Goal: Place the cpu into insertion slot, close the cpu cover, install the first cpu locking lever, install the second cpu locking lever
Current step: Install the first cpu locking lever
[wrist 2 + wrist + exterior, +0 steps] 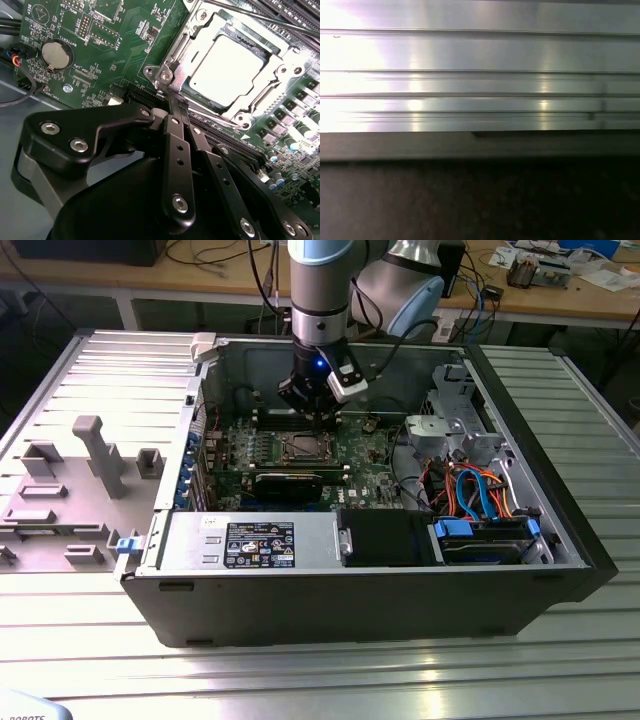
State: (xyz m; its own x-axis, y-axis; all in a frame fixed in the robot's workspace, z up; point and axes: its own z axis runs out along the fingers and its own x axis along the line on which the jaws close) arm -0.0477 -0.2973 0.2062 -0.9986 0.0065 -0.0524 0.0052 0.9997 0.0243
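Hanging over the open computer case (560, 540), the gripper (318, 416) sits just above the far edge of the socket (303, 448) on the green motherboard (365, 455). In the second wrist view the black fingers (176, 150) run side by side with almost no gap between them, and their tips meet at the socket's corner by a screw (166, 76); the linkage hides whatever lies under the tips, so I cannot tell whether they pinch a lever or only press against the frame. The cpu (231, 66) lies flat in the socket, its silvery top washed out by glare. The cover (270, 92) lies closed over it, framing the chip through its window. A thin lever rod (260, 18) crosses beyond the socket, cut off at the frame edge. A coin battery (54, 54) sits well apart on the board. The first wrist view shows ribbed metal (480, 80) above a dark blurred band.
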